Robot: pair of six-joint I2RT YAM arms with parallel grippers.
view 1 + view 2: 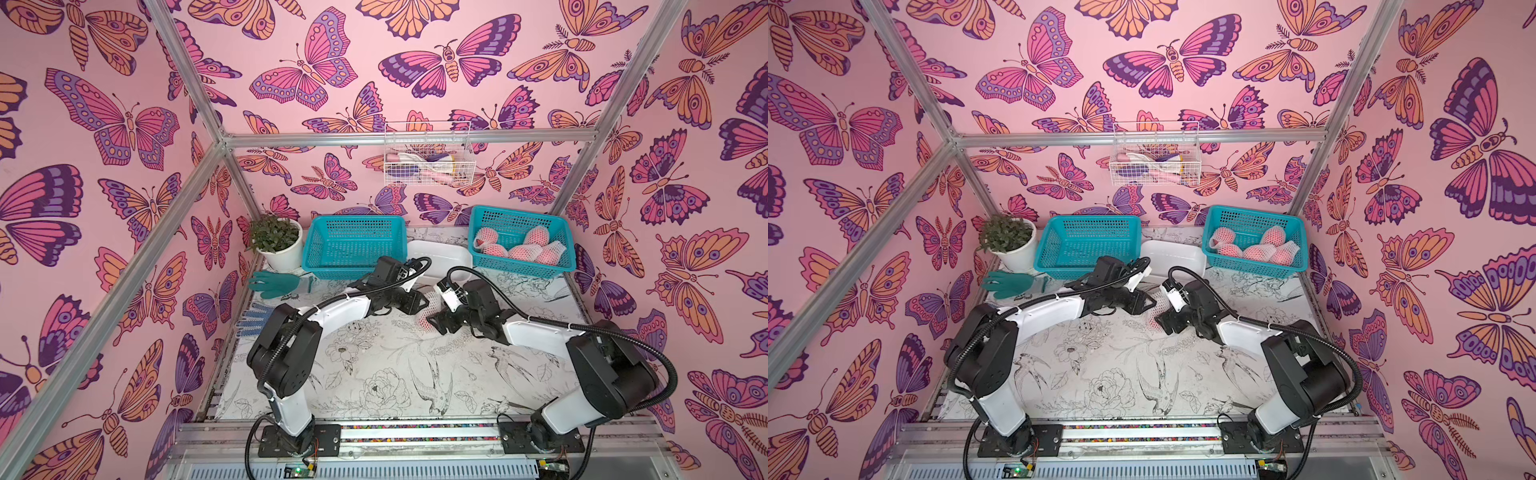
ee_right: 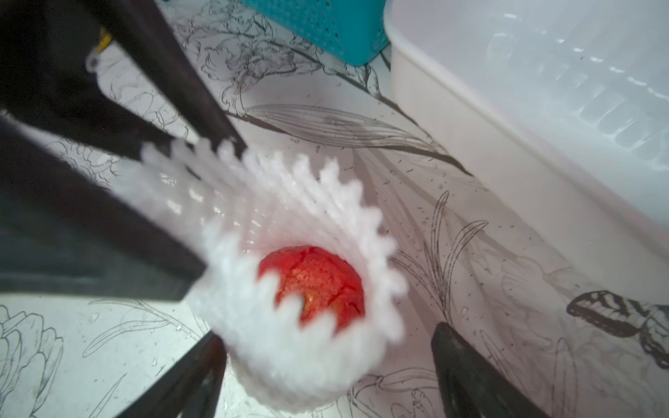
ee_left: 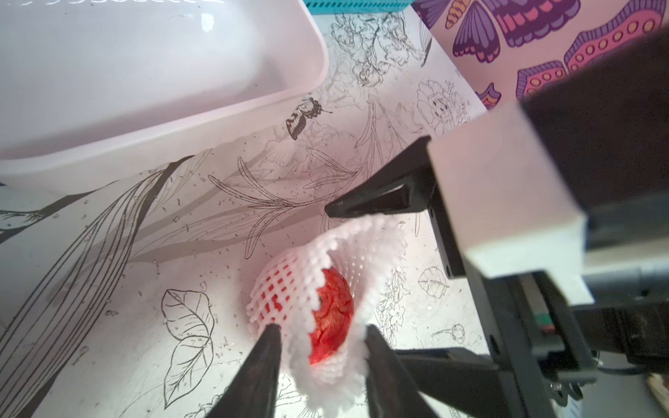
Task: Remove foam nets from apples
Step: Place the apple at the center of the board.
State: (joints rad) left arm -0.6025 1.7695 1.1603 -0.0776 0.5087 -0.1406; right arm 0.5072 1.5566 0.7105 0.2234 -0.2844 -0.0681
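White foam net (image 3: 325, 380) bares its apple (image 3: 331, 318) only in wrist views — left gripper (image 3: 322, 327) closing on rim, right gripper (image 2: 327, 331) wide.

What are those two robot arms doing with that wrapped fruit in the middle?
The two arms are working on one apple, still inside its white foam net, lying on the table between them. The left gripper has its fingers either side of the net's open end; whether they pinch it yet is unclear. The right gripper stands wide open around the netted apple. More netted apples wait in a teal basket at the back.
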